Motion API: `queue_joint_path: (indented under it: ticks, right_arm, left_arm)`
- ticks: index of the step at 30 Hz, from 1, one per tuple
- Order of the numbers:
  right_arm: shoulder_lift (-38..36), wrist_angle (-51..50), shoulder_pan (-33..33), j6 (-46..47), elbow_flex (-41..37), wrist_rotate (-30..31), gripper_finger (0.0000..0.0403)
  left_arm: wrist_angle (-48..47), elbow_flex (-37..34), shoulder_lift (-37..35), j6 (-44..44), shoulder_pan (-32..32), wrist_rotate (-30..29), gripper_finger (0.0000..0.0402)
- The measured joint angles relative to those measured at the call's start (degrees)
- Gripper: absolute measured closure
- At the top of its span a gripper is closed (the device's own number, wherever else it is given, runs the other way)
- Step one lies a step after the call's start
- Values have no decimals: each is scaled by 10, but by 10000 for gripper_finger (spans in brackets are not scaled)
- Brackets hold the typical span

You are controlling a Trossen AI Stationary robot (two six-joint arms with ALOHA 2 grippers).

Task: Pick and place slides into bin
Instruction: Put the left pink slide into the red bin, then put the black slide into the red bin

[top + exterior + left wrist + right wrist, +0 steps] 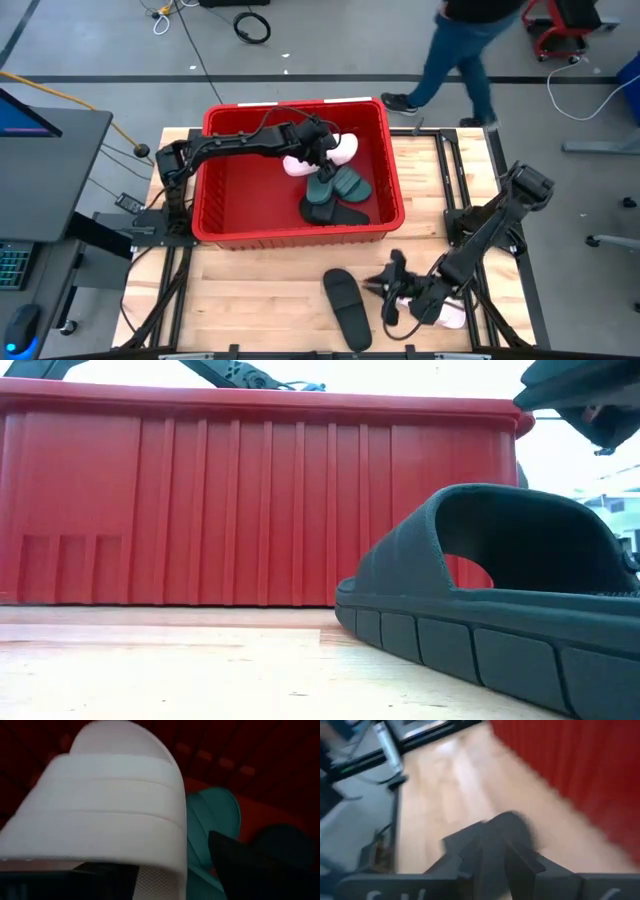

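The red bin (215,205) stands mid-table (260,510). Inside it lie a pale pink slide (343,150), two dark green slides (338,185) and a black slide (335,212). My left gripper (322,148) reaches into the bin and is open. The pale pink slide (110,805) fills the left half of its wrist view, right above the fingers (240,865). A second black slide (345,305) lies sole down on the table's near part (500,590). My right gripper (390,287) hovers just right of it, open by a narrow gap (492,865). Another pale pink slide (455,315) lies under the right arm. My left gripper stands open at the pale pink slide's near edge (150,870), coming in slanting down from the table's left. I cannot tell whether a finger touches the slide. The slide lies in the bin beside a green slide (210,830).
A person (460,50) walks past beyond the table's far edge. Bare wood lies left of the black slide (250,300). The bin's near wall (260,510) rises just behind that slide.
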Motion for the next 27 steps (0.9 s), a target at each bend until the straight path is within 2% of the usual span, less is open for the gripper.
queue_joint_path:
  ticks: [4,9,13,17,20,27]
  right_arm:
    - [57,67,1,-15,0,-48,323]
    - [87,66,-2,17,0,-77,323]
    - [86,62,-13,-2,0,-79,323]
    - [73,64,-26,-10,0,-78,323]
    - [65,64,-29,-10,0,-77,323]
    - [66,73,-29,-7,0,-93,323]
  left_arm:
    - [-55,1,-15,-7,0,21,157]
    - [-153,-1,-64,-7,-4,30,168]
    - [-226,-2,-119,3,0,16,172]
    - [-285,-1,-165,-7,0,-37,175]
    - [-324,-1,-183,-21,0,-51,182]
    - [-330,-1,-194,-42,-11,-51,202]
